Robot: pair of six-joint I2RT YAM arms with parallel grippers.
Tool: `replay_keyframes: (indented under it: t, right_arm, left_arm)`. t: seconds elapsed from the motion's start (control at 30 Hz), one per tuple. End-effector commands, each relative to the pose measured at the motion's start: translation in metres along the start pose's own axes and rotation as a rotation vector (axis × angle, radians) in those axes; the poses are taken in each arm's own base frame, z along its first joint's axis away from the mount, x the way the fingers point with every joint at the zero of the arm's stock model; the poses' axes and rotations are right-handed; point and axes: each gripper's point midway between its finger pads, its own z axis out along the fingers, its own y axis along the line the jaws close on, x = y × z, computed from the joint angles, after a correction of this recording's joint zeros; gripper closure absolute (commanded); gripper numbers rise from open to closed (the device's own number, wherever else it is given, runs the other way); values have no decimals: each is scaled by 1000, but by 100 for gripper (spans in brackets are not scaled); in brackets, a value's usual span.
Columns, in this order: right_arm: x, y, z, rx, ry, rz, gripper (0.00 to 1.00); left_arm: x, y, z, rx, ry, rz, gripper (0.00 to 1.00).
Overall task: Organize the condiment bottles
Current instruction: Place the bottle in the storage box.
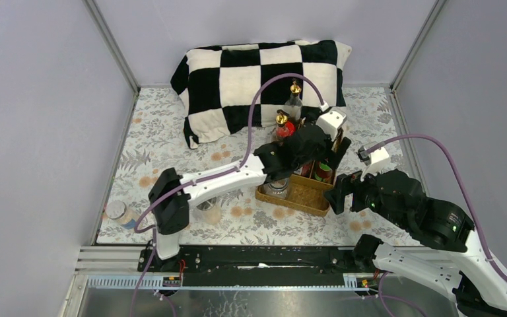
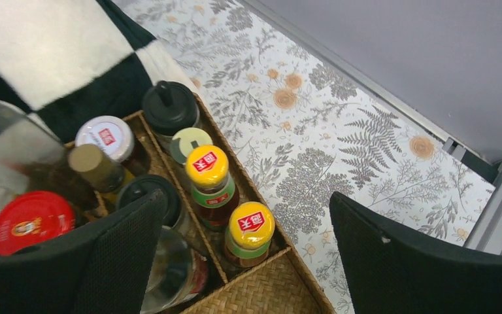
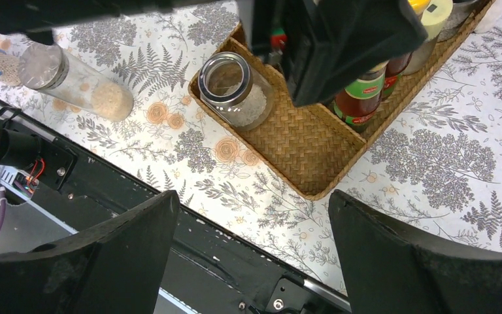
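Most of the bottles (image 2: 207,166) stand upright in the tray (image 3: 301,147), a brown wicker box of tight herringbone weave split by thin woven walls. One long compartment holds a yellow-capped pair (image 2: 251,225) with amber contents and green labels, then a cream cap (image 2: 191,144) and a black spout cap (image 2: 170,106). The next row holds a white cap (image 2: 104,137), a dull gold cap (image 2: 95,165) and a half-hidden black lid (image 2: 145,190), with a glossy red lid beyond the next wall. A round clear jar (image 3: 235,91) of white grains sits in the tray's near corner.

Two tall gold-topped bottles (image 1: 295,92) rise at the tray's far side; I cannot tell whether they stand inside it. A tan-grain jar (image 3: 72,78) stands on the bench (image 3: 444,157) left of the tray, and a white-lidded jar (image 1: 119,212) is well apart at the left edge.

The left gripper (image 2: 248,199) hangs over the tray, its flat black fingers wide apart and empty. The right gripper (image 3: 253,196) hovers by the tray's near right corner, its fingers also spread and holding nothing.

A fern-and-flower printed cloth covers the bench, and a soft black-and-white checked pillow (image 1: 237,79) lies behind.
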Motion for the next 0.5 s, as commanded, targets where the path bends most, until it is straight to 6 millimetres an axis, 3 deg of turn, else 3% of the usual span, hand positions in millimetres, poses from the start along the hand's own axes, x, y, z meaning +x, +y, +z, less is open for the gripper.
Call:
replay_keyframes:
  t: [0.0,0.1,0.23,0.37,0.4,0.47]
  right_arm:
    - [-5,8,-1,-37,-19,28,9]
    - [-2,11,1,-51,-3,28,9]
    - [4,16,6,-68,29,22,9]
    - [8,20,10,-87,40,19,9]
    - [9,22,12,-93,44,18,9]
    - [11,26,15,-110,57,15,9]
  left_arm:
    - [-29,6,-34,-67,-41,26,2]
    - [-46,11,-56,-122,-70,25,4]
    - [-52,53,-94,-342,-84,-58,11]
    - [-31,103,-135,-636,-63,-150,25]
    - [-25,115,-146,-721,-64,-171,24]
    - [-9,129,-162,-818,-55,-224,9]
